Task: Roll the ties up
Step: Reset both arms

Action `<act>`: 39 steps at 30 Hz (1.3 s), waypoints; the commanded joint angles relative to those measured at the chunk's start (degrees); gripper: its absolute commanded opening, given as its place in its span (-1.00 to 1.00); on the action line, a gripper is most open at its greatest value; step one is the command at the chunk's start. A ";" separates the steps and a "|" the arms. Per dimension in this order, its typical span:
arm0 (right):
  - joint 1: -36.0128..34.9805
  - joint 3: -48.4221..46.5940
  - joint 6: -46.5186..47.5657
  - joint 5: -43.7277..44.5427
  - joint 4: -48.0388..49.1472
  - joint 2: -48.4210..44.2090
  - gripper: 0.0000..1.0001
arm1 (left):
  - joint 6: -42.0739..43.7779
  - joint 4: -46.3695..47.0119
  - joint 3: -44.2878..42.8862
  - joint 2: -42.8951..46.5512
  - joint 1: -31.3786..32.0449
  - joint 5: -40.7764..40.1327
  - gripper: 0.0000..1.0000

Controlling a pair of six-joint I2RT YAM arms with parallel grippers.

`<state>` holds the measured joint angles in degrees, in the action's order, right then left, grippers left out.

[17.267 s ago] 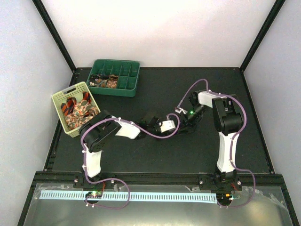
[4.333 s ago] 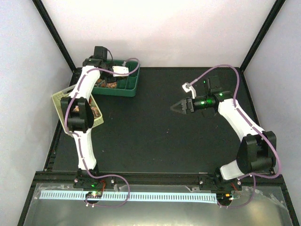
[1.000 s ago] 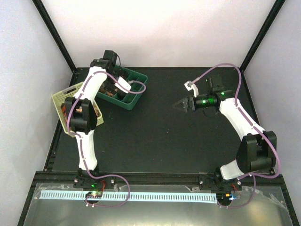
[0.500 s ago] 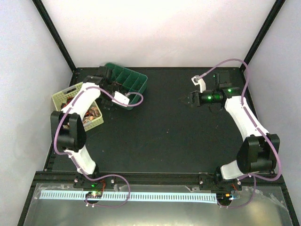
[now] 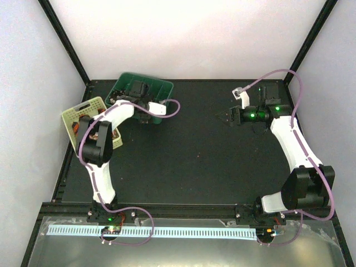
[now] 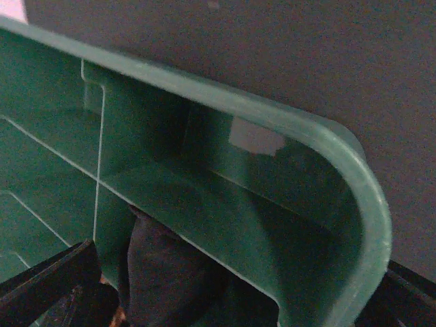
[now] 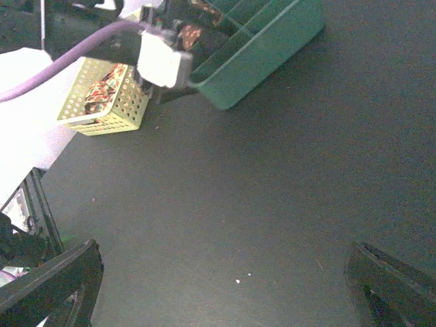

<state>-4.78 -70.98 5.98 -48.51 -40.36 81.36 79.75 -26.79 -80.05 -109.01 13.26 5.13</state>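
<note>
Left gripper (image 6: 225, 300): we see the jaws spread as wide as they go, holding nothing. One finger is inside the green tray (image 7: 272, 48) and the other outside, so they straddle its end wall near a rounded corner. A dark tie (image 6: 160, 272) sits bunched in the compartment just behind that wall, low between the fingers and nearer the inside one. Whether they touch, we cannot tell. It is a lump, so we cannot read a long axis or heading.

The tray sits askew near the far-left corner of the table (image 5: 211, 161). The basket (image 7: 102, 112) is at the left edge, nearer us, with striped and floral ties (image 7: 102, 85) heaped in it every which way.

Right gripper (image 7: 221, 289): jaws fully apart and empty, hanging over bare table toward the far-right corner and pointing left, well apart from all ties.
</note>
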 commanded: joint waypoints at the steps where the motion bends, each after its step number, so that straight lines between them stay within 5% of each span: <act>1: 0.72 -0.02 1.11 1.45 -0.39 -1.21 0.99 | -11.36 9.66 -12.58 -7.94 1.23 -5.54 0.97; 7: 0.99 -0.66 1.57 2.86 -0.64 -1.51 0.99 | -20.79 3.46 -25.70 -11.97 1.25 -5.94 0.98; 15: 4.46 -9.86 2.79 10.00 -2.20 0.67 1.00 | -36.31 -4.05 -25.01 2.20 0.80 3.20 0.97; 23: 8.61 -21.43 5.01 11.43 -7.59 3.47 1.00 | -53.77 -23.31 -32.11 9.54 -5.90 18.81 0.97; 27: 10.26 -20.84 5.32 11.55 -10.17 2.31 0.99 | -62.77 -27.73 -28.67 11.48 -10.66 20.72 0.98; 33: 13.93 -7.50 8.23 12.34 -11.10 -3.98 0.99 | -63.87 -34.10 -19.39 14.26 -16.19 19.71 0.97; 39: 16.19 5.18 11.06 14.90 -10.43 -9.02 0.99 | -65.27 -27.62 -2.95 22.29 -17.44 16.78 0.98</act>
<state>10.20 -71.22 14.13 -36.03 -50.65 75.48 17.63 -55.33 -88.79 -93.84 -3.88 22.90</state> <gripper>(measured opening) 0.997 0.988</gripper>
